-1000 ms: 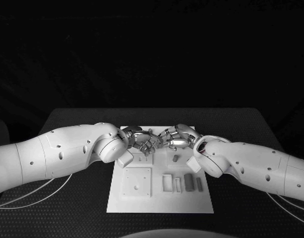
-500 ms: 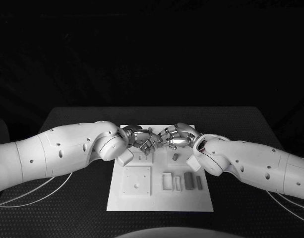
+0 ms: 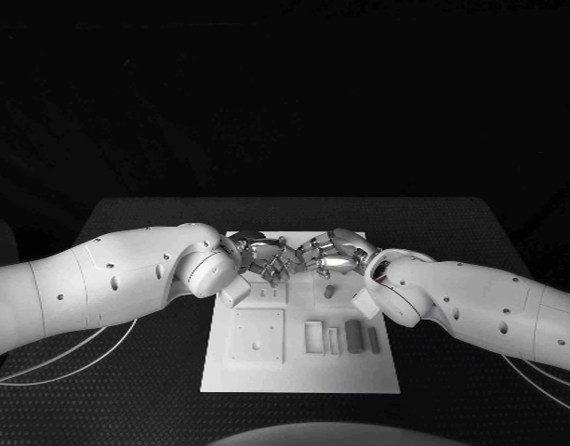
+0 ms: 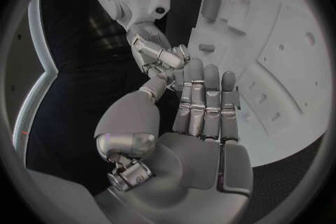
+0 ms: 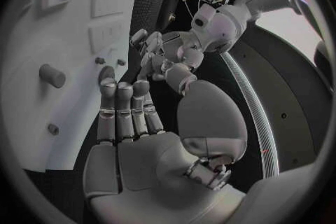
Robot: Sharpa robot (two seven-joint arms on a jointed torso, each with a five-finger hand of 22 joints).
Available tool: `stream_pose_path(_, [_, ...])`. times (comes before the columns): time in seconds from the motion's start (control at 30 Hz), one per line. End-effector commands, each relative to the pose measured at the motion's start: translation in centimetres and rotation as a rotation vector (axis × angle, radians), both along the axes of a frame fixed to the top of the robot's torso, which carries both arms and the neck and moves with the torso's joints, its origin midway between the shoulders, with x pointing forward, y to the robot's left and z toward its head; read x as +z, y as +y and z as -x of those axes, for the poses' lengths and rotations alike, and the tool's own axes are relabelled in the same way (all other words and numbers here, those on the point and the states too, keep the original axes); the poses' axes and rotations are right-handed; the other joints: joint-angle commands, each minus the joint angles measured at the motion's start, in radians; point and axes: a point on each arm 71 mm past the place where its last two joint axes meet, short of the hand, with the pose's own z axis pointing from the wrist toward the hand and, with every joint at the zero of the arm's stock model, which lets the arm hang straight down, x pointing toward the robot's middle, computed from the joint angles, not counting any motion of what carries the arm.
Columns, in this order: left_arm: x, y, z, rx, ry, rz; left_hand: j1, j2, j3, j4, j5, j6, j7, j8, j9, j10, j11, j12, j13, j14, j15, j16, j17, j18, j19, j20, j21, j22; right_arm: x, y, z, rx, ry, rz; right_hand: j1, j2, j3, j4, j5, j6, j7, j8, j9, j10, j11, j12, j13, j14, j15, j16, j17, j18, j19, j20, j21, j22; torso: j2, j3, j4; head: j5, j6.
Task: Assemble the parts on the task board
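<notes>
The white task board (image 3: 298,376) lies in the middle of the black table. My left hand (image 3: 265,260) and right hand (image 3: 327,257) meet fingertip to fingertip over its far end. In the left wrist view my left hand (image 4: 203,123) has straight fingers side by side, its thumb reaching to the right hand (image 4: 159,56). The right wrist view shows my right hand (image 5: 133,129) the same way, thumb meeting the left hand (image 5: 164,59). I see no part in either palm. A short peg (image 3: 329,292) stands on the board just below the hands. Several grey parts (image 3: 353,337) lie near its right side.
A raised square plate (image 3: 258,339) with small holes sits on the board's left half. Both forearms cross the board's far corners. Cables trail over the table at the left (image 3: 84,358) and the right (image 3: 539,386).
Both hands have stayed nearly in place, still together. The parts on the board have not moved.
</notes>
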Motion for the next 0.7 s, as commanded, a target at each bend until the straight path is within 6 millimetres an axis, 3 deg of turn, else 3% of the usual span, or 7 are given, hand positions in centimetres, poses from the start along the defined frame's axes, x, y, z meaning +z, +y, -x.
stream_pose_path(0.03, [0.0,0.0,-0.1,0.032,0.004,0.000,0.004,-0.004,0.015,-0.020,0.015,0.028,-0.019,0.003,0.017,0.016,-0.009,0.007,0.001,0.008,-0.001,0.008,0.002,-0.015,0.009,-0.049,0.007,0.024,0.1,0.1,0.1,0.036,-0.023,0.002,0.004,-0.013,-0.022,0.001,0.007,-0.051,0.034,-0.015,-0.008,-0.039,0.016,-0.012,-0.013,-0.039,0.022,-0.013,-0.014,0.010,-0.036,0.017,-0.025,-0.006,0.000,-0.0004,0.0005,0.001,-0.002])
stream_pose_path(0.23, [-0.1,0.7,-0.4,0.055,-0.005,-0.034,0.003,-0.005,0.015,-0.023,0.020,0.031,-0.020,0.001,0.018,0.019,-0.010,0.008,0.001,0.012,-0.003,0.012,0.004,-0.015,0.011,-0.051,0.012,0.024,0.6,-0.8,-0.3,0.041,-0.043,-0.004,0.007,-0.020,-0.058,0.002,0.028,-0.099,0.037,-0.028,-0.018,-0.099,0.018,-0.032,-0.053,-0.106,0.059,-0.022,-0.051,0.008,-0.076,0.045,-0.060,-0.012,0.000,0.0000,0.0018,0.003,-0.004])
stream_pose_path(0.3, [-0.1,1.1,-0.5,0.055,-0.006,-0.054,0.003,-0.005,0.015,-0.024,0.021,0.031,-0.020,0.000,0.018,0.020,-0.011,0.008,0.000,0.013,-0.004,0.013,0.004,-0.015,0.012,-0.052,0.013,0.024,0.8,-1.4,-0.6,0.029,-0.040,-0.024,-0.005,-0.020,-0.076,0.003,0.042,-0.117,0.042,-0.029,-0.019,-0.134,0.028,-0.051,-0.078,-0.145,0.077,-0.034,-0.074,0.008,-0.096,0.055,-0.076,-0.014,0.000,0.0000,0.0014,0.005,-0.004])
stream_pose_path(0.37, [-0.1,1.4,-0.6,0.051,-0.009,-0.070,0.002,-0.005,0.015,-0.024,0.020,0.032,-0.020,0.000,0.018,0.021,-0.011,0.008,0.000,0.014,-0.004,0.014,0.005,-0.015,0.012,-0.052,0.014,0.024,1.3,-2.1,-1.1,0.005,-0.044,-0.039,-0.052,-0.021,-0.131,0.003,0.061,-0.140,0.043,-0.028,-0.017,-0.167,0.029,-0.073,-0.109,-0.185,0.100,-0.046,-0.103,0.003,-0.132,0.067,-0.107,-0.021,0.000,-0.0001,0.0009,0.006,-0.005])
stream_pose_path(0.5, [-0.2,2.2,-0.9,0.056,-0.017,-0.096,0.002,-0.007,0.016,-0.025,0.016,0.033,-0.021,-0.003,0.017,0.024,-0.013,0.009,-0.001,0.016,-0.006,0.018,0.006,-0.015,0.015,-0.054,0.019,0.024,3.0,-3.5,-2.3,-0.045,-0.061,-0.076,-0.103,-0.023,-0.196,0.008,0.036,-0.152,0.036,-0.017,-0.011,-0.171,0.024,-0.076,-0.139,-0.199,0.108,-0.036,-0.134,0.010,-0.137,0.075,-0.122,-0.025,0.001,0.0005,0.0005,0.008,-0.004])
stream_pose_path(0.57, [-0.1,2.6,-1.1,0.059,-0.030,-0.115,0.003,-0.007,0.017,-0.026,0.014,0.034,-0.021,-0.005,0.017,0.025,-0.013,0.009,-0.001,0.016,-0.007,0.019,0.006,-0.015,0.016,-0.055,0.021,0.024,4.0,-4.2,-3.2,-0.072,-0.070,-0.097,-0.124,-0.022,-0.207,0.011,0.014,-0.157,0.025,-0.011,-0.008,-0.190,0.022,-0.103,-0.168,-0.222,0.117,-0.057,-0.164,0.007,-0.160,0.082,-0.153,-0.038,0.000,0.0004,-0.0001,0.009,-0.004])
stream_pose_path(0.7, [0.0,3.3,-1.6,0.036,-0.084,-0.182,0.005,-0.008,0.019,-0.028,0.010,0.035,-0.021,-0.007,0.015,0.027,-0.014,0.010,-0.002,0.017,-0.008,0.021,0.007,-0.015,0.017,-0.057,0.024,0.024,6.0,-6.0,-5.2,-0.129,-0.113,-0.106,-0.130,-0.007,-0.211,0.008,0.017,-0.156,0.023,0.010,0.000,-0.196,0.027,-0.153,-0.237,-0.238,0.131,-0.089,-0.240,0.008,-0.175,0.096,-0.212,-0.066,0.000,-0.0001,-0.0015,0.011,-0.002])
